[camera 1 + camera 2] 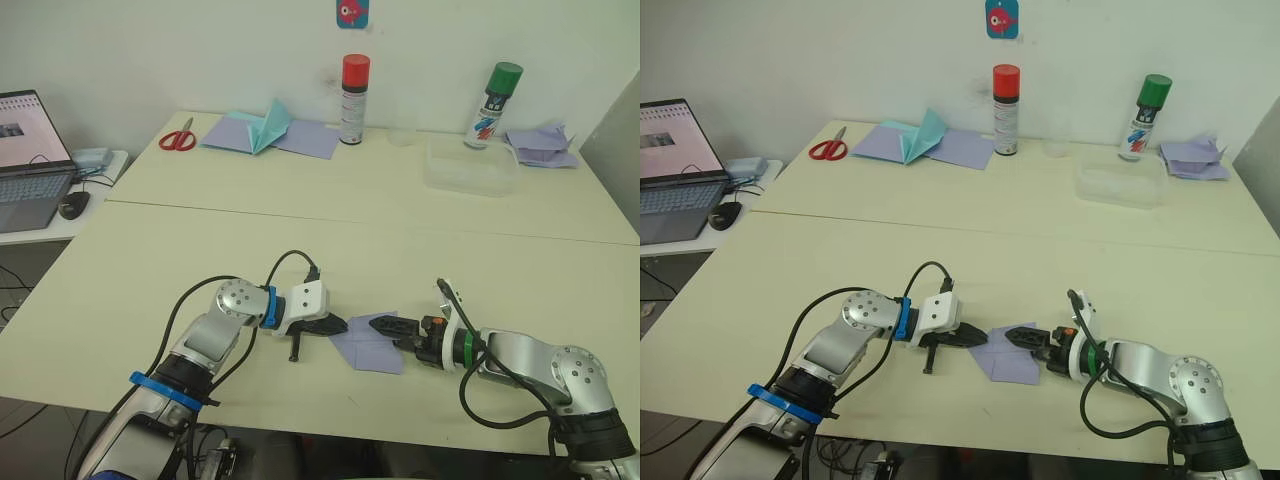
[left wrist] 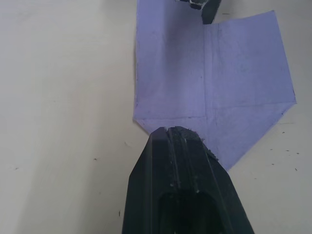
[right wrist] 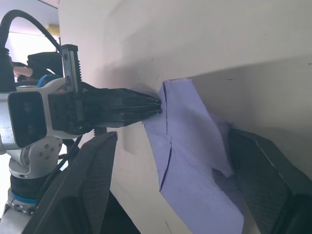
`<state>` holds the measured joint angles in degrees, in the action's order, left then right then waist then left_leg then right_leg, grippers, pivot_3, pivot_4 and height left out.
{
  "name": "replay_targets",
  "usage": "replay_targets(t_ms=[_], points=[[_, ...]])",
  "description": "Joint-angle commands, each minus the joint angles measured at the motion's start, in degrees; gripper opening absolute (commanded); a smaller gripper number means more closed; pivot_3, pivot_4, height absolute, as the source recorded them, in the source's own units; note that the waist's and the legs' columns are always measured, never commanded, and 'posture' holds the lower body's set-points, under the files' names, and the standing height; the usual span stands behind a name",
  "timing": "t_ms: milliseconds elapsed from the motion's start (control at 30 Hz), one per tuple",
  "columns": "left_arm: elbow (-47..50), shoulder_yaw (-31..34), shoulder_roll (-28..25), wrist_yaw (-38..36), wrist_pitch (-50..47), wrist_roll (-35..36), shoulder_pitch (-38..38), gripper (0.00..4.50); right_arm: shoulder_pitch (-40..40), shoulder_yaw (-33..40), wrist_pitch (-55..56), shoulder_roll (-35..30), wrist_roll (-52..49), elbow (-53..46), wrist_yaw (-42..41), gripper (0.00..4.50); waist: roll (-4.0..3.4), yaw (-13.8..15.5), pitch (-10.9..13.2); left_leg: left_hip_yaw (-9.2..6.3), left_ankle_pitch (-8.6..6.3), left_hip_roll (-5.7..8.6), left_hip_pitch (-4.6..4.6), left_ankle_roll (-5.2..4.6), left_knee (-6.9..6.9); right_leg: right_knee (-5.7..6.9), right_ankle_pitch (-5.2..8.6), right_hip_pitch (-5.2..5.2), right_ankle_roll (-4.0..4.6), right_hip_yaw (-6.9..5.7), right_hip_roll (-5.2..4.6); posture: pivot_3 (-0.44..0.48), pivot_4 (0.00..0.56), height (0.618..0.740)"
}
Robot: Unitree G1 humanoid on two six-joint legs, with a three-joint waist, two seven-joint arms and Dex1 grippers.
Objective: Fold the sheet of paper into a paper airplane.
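The sheet of paper [image 1: 372, 348] lies flat near the table's front edge; it is lavender, creased, with a pointed corner toward my left arm. My left gripper [image 1: 343, 324] is shut, and its tip [image 2: 170, 132] lies over that corner, with the paper beneath the fingers rather than between them. My right gripper [image 1: 385, 328] comes from the other side and is open. Its fingers [image 3: 90, 185] stand wide apart on either side of the sheet [image 3: 190, 146], with a raised fold of paper between them. The paper airplane is not yet finished.
At the back stand a teal tent-shaped paper [image 1: 268, 126] on flat lavender sheets, red scissors [image 1: 178, 139], a red-capped can [image 1: 354, 98], a green-capped can [image 1: 494, 105], a clear tub [image 1: 470, 166] and lavender scraps [image 1: 543, 146]. A laptop [image 1: 30, 160] sits on a side table, left.
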<state>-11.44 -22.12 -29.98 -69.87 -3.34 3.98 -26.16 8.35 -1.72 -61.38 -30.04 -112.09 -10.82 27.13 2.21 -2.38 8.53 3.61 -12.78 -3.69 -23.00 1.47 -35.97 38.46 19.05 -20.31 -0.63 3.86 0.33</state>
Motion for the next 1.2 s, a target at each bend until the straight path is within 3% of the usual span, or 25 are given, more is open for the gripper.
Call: replay_targets(t_ms=[33,167,367,600,867,1200], points=[[-3.68,-2.17,-0.78,0.74,-1.82,-3.72,1.2,0.0,0.54,0.29,-1.81,-2.54,-0.91,-0.09,-2.55,3.69,-0.06,0.02,0.03,0.0,0.0,0.0,-0.01,0.0,0.01,-0.02,0.0,-0.01,0.0,0.0,0.0,0.0,0.15,0.74],[-3.67,-2.22,-0.92,0.69,-1.64,-3.73,1.29,0.0,-0.69,1.47,-3.26,-5.05,-0.91,-0.98,-6.16,3.69,-0.15,0.06,0.0,-0.02,0.0,0.0,-0.18,-0.01,0.16,-0.44,-0.07,-0.01,-0.09,-0.08,-0.01,0.0,0.15,0.74],[-3.11,-2.24,-0.93,0.76,-1.7,-3.73,1.84,0.0,-8.7,-0.03,-4.43,-9.71,-0.91,-6.86,-13.48,3.69,-0.16,0.49,-0.16,-0.11,-0.01,0.05,-0.84,-0.02,0.15,-0.52,-0.1,-0.51,-0.14,-0.22,-0.03,0.0,0.15,0.74],[-3.03,-2.2,-1.13,0.84,-1.53,-3.78,2.19,0.0,-10.76,-0.35,-1.95,-10.44,-0.91,-7.68,-14.66,3.69,-0.19,0.47,-0.17,-0.14,0.01,0.04,-0.85,-0.04,0.08,-0.5,-0.18,-0.56,-0.29,-0.22,-0.01,0.0,0.15,0.74],[-3.74,-2.56,-0.84,0.92,-1.09,-3.97,1.61,0.0,-4.04,1.8,1.75,-2.71,-0.91,-0.67,-8.35,3.69,-0.21,0.48,-0.16,-0.08,0.02,0.05,-0.85,-0.06,0.05,-0.5,-0.21,-0.59,-0.35,-0.15,0.01,0.0,0.15,0.74],[-4.56,-2.65,-0.84,0.78,-0.71,-4.05,0.89,0.0,2.24,0.71,-0.39,-1.01,-0.91,6.26,-7.21,3.69,-0.23,0.47,-0.16,-0.07,0.03,0.06,-0.88,-0.07,0.04,-0.48,-0.23,-0.62,-0.35,-0.13,0.01,0.0,0.15,0.74]])
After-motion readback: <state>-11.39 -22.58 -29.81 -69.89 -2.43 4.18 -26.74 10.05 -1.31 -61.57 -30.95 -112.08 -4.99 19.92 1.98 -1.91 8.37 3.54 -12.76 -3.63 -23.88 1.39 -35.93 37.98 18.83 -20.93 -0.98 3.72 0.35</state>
